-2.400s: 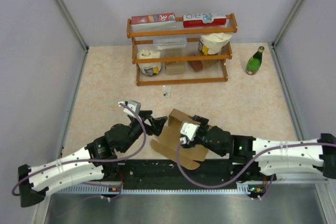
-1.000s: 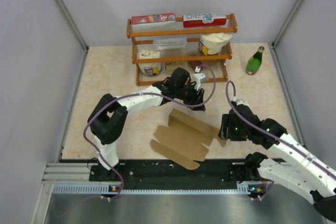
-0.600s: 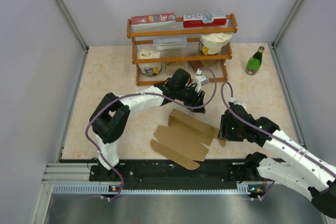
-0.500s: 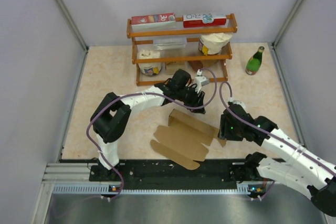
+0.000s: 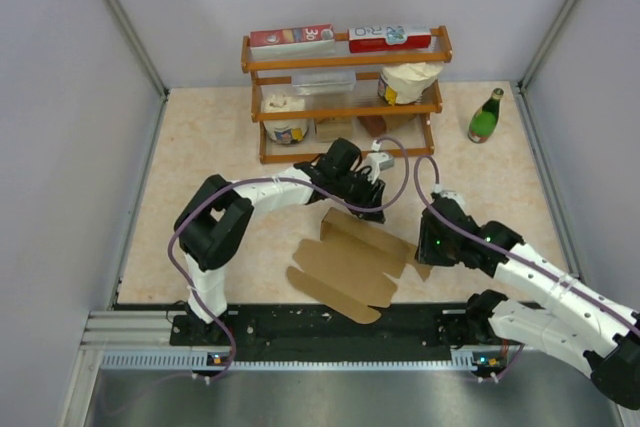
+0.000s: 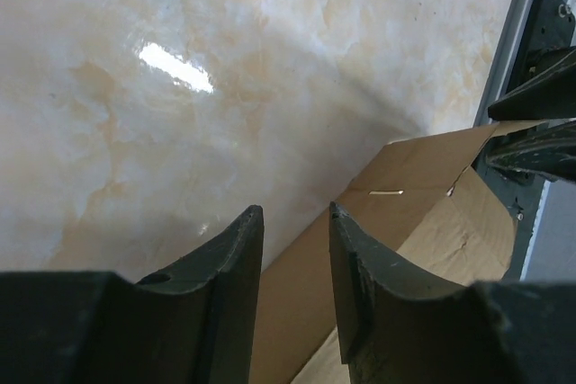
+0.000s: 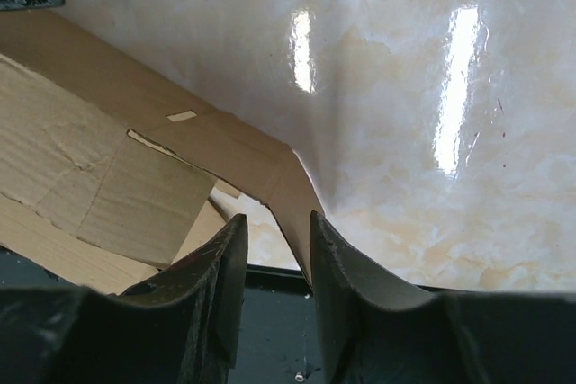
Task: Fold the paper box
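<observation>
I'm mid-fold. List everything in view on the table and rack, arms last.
paper box: one, brown, lying on the table between the grippers
rack: one, wooden, far side of the table
cartons: two, red and white, on top of the rack
white containers: two, on the rack's shelves
clear tub: one, upper shelf
brown items: two, bottom shelf
bottle: one, green, right of the rack
table: one, beige marbled
left gripper: black, jaws apart at the box's far edge
right gripper: black, jaws apart astride the box's right flap
</observation>
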Tool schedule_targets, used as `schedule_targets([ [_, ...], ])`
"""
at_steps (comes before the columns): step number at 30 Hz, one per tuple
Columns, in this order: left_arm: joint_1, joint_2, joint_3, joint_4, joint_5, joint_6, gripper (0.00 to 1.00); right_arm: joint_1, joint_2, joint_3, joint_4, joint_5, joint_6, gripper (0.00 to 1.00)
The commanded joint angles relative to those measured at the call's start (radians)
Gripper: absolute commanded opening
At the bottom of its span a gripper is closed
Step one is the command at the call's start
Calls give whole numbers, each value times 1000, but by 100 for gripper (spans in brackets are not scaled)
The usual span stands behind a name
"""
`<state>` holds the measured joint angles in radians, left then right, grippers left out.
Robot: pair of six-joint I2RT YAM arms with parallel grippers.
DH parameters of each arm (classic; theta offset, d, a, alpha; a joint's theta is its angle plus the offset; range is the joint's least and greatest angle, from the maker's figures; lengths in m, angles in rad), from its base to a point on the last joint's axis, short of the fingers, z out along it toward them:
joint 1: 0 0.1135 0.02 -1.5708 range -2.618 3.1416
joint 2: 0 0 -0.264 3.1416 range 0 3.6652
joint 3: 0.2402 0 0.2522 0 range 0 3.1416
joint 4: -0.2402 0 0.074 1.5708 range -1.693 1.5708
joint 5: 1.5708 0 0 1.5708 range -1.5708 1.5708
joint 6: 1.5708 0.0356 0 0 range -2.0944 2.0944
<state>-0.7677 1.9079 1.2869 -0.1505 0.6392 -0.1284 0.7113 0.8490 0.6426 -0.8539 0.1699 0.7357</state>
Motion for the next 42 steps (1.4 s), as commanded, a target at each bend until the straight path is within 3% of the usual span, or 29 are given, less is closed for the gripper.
schedule_targets([
  [1, 13, 10, -27, 35, 16, -5, 40, -9, 16, 12, 59, 16, -27, 32],
  [18, 57, 7, -44, -23, -24, 6, 38, -7, 41, -18, 194, 11, -110, 4],
  [28, 67, -82, -139, -15, -71, -25, 38, -9, 165, 40, 299, 55, -308, 2],
  [42, 82, -216, -161, -133, -372, -46, 40, -9, 232, 54, 573, 108, -484, 0],
])
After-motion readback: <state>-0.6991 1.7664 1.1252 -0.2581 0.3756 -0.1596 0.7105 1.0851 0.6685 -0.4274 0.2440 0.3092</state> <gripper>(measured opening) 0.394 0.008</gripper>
